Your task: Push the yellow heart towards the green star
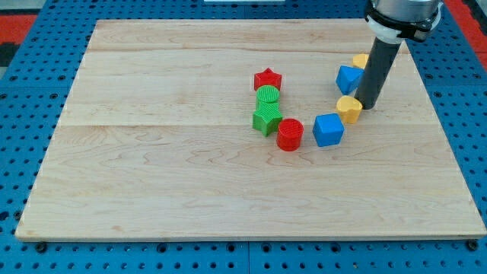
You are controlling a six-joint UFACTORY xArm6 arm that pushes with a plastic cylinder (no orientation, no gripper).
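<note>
The yellow heart (349, 109) lies right of the board's middle. My tip (369, 106) rests on the board just to the heart's right, touching or nearly touching it. The green star (266, 119) lies to the heart's left, near the board's centre. A blue cube (328, 129) and a red cylinder (290, 135) lie between the heart and the star, slightly lower in the view.
A green round block (268, 96) and a red star (268, 78) sit in a column above the green star. A blue block (349, 78) and a yellow block (361, 61), partly hidden by the rod, lie above the heart. The wooden board (152, 167) sits on a blue pegboard.
</note>
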